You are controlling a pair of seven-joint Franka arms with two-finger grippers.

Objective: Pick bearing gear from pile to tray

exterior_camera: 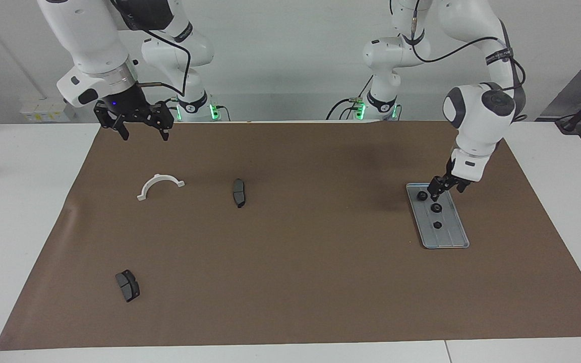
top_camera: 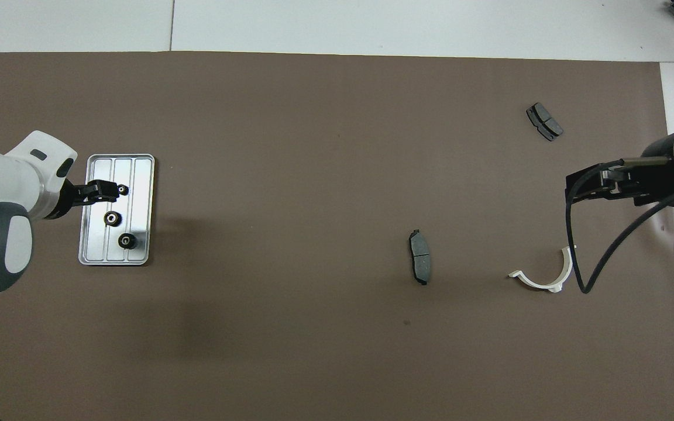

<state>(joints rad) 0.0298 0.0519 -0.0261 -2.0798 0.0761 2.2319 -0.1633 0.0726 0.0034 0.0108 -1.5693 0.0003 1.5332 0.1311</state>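
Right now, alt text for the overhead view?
Three black bearing gears lie in the silver tray, the open left gripper above it. Two brake pads, a white bracket and the open right gripper occupy the other end.
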